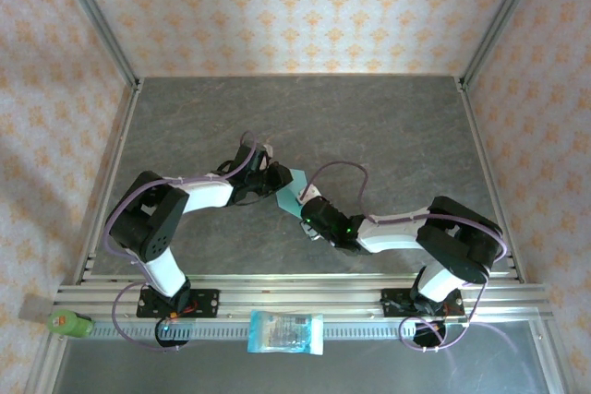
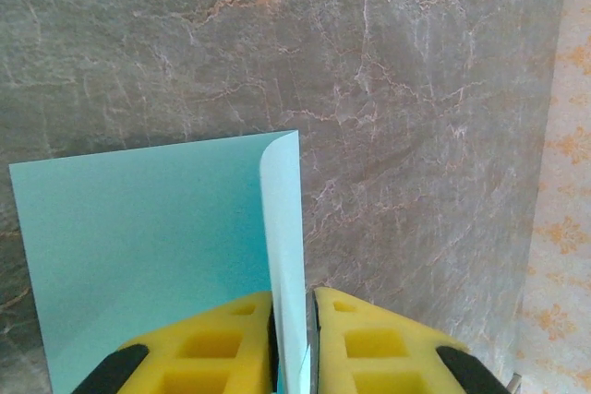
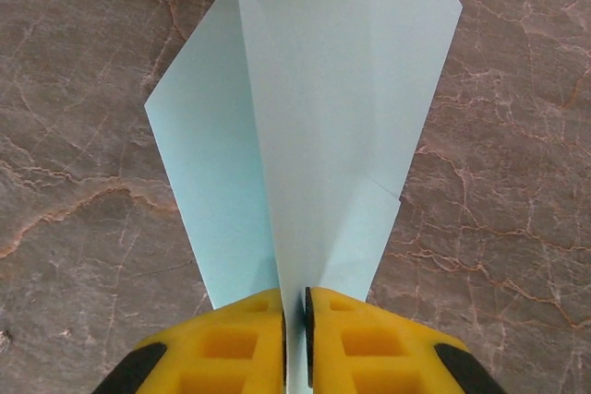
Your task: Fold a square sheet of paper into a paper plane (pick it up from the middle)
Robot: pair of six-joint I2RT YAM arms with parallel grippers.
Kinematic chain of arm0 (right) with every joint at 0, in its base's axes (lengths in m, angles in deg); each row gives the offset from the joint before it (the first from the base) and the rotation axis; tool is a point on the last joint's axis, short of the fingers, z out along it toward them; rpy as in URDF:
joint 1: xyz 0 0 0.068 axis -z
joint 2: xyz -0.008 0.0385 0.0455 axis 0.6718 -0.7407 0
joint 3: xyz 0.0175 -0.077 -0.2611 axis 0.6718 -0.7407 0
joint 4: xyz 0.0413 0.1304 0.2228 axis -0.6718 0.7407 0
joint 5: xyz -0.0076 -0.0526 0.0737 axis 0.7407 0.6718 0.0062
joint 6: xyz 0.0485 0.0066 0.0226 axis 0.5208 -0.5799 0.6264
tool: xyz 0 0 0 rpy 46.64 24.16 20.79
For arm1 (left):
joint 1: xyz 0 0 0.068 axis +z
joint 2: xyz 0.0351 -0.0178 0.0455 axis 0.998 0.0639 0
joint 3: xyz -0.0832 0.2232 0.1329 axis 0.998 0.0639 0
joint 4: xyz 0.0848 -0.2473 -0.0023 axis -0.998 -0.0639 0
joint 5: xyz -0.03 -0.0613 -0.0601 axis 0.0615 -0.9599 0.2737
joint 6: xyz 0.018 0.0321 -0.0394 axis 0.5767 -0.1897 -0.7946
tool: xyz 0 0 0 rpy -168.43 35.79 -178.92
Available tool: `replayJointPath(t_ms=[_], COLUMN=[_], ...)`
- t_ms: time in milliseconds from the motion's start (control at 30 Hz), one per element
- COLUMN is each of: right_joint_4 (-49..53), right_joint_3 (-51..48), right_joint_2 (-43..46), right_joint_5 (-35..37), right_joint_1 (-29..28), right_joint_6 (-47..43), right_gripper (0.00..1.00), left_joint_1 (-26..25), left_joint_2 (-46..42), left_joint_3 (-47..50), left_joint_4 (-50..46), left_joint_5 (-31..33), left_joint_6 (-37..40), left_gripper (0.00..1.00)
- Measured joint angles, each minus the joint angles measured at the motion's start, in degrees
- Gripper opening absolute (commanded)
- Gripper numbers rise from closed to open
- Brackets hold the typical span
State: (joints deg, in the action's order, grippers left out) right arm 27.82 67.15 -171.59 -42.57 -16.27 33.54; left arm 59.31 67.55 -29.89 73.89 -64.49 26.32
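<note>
Left end effector [image 2: 294,334] clamped on the square sheet of paper [image 2: 138,237], right end effector [image 3: 295,334] — pinching it too

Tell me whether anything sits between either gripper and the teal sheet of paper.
Nothing visible does. The left gripper and the right gripper are each shut on the square sheet of paper, a thin part of it pinched between their yellow fingers, with the grey table beneath.

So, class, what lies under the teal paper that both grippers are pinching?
Grey marbled table shows all around the paper, so the same surface presumably runs beneath it. The patch directly under the sheet is covered, so anything lying there cannot be seen.
</note>
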Motion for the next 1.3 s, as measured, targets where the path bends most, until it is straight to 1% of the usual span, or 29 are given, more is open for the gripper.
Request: replayJointPath(t_ms=[67,133,233,433,667,800,900,1000,1133,1300], right_joint_4=[0.1,0.2,0.3,0.6,0.5,0.0,-1.6,-2.9,-4.6,-6.1], right_joint_3=[0.0,0.0,0.0,0.0,0.0,0.0,-0.5,-1.0,-1.2,-1.7], right_joint_2=[0.0,0.0,0.0,0.0,0.0,0.0,0.0,0.0,-0.3,-1.0], right_joint_5=[0.1,0.2,0.5,0.6,0.6,-0.4,-2.5,-4.9,-8.3,-11.5], right_joint_1=[0.0,0.0,0.0,0.0,0.0,0.0,0.0,0.1,1.2,2.6], right_joint_6=[0.0,0.0,0.3,0.3,0.8,1.4,2.0,3.3,5.0,6.3], right_gripper=[0.12,0.15,0.15,0.1,0.0,0.0,0.0,0.0,0.0,0.0], left_joint_1=[0.0,0.0,0.0,0.0,0.0,0.0,0.0,0.1,0.9,2.1], left_joint_2=[0.0,0.0,0.0,0.0,0.0,0.0,-0.5,-3.0,-9.0,-15.3], left_joint_3=[0.0,0.0,0.0,0.0,0.0,0.0,0.0,0.5,2.1,4.9], left_joint_4=[0.0,0.0,0.0,0.0,0.0,-0.3,-1.4,-2.9,-4.4,-4.9], left_joint_5=[0.0,0.0,0.0,0.0,0.0,0.2,1.3,3.6,7.3,11.5], left_joint_6=[0.0,0.0,0.0,0.0,0.0,0.0,0.0,0.0,-0.1,-0.2], left_gripper=[0.19,0.19,0.19,0.19,0.2,0.31,0.51,0.56,0.63,0.65])
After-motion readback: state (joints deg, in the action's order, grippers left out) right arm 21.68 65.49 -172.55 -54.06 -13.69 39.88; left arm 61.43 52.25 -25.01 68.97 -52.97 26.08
